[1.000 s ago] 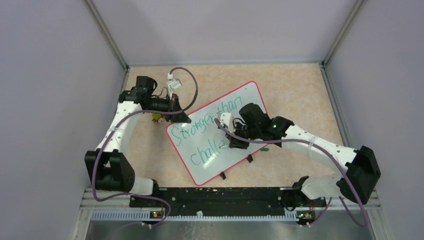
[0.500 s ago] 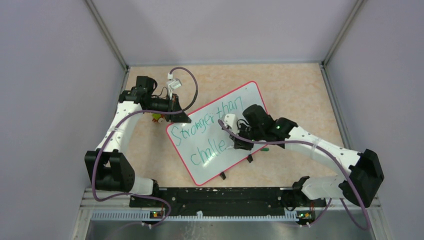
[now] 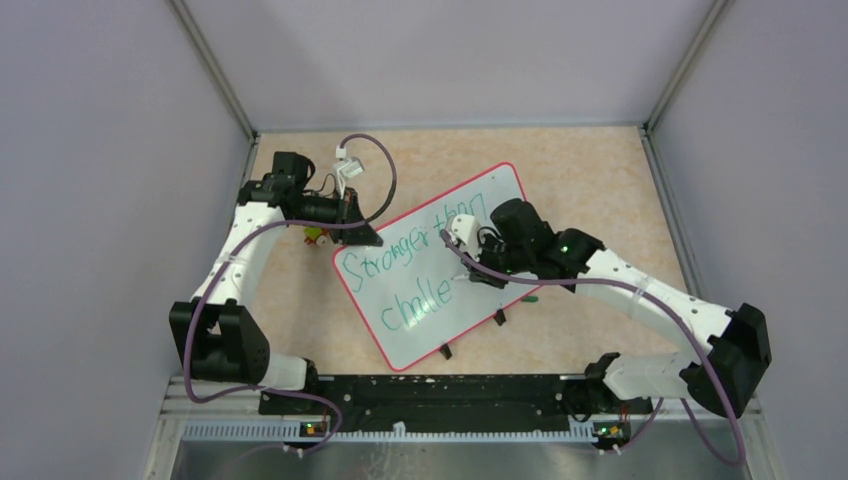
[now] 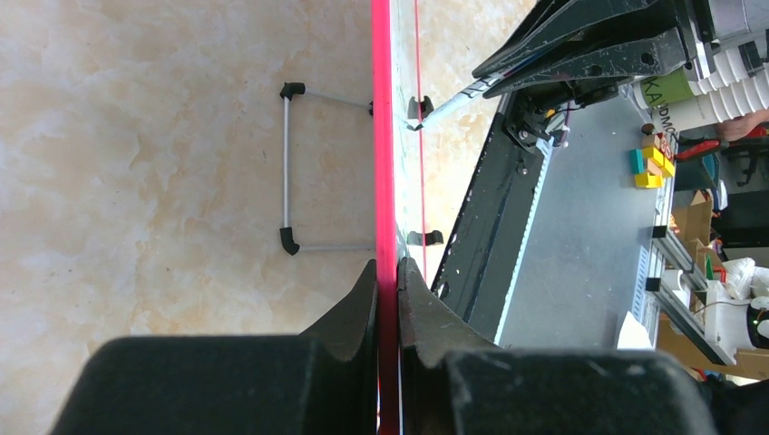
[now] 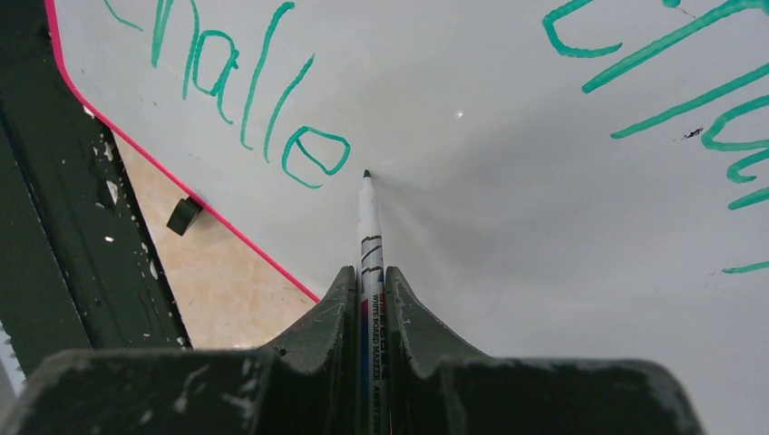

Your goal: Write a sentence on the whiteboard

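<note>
The whiteboard (image 3: 452,318) lies tilted on the table, white with a red rim. The sentence (image 3: 410,245) in green reads "Stronger than" on the upper line and "challe" (image 3: 418,303) below it. My left gripper (image 3: 365,236) is shut on the board's far left rim; the left wrist view shows its fingers pinching the red rim (image 4: 384,163). My right gripper (image 3: 480,276) is over the board's right half, shut on a white marker (image 5: 370,237). The marker's green tip sits at the board surface just right of the last "e" (image 5: 314,154).
Two black clips (image 3: 500,317) stick out of the board's near edge. A wire stand (image 4: 288,168) shows behind the board. A small yellow and red object (image 3: 316,237) lies by the left gripper. A black rail (image 3: 440,390) runs along the table's front, and grey walls enclose three sides.
My right gripper has moved with the marker to the right and slightly away along the lower line, uncovering the end of "challe". The left arm and the board have stayed still.
</note>
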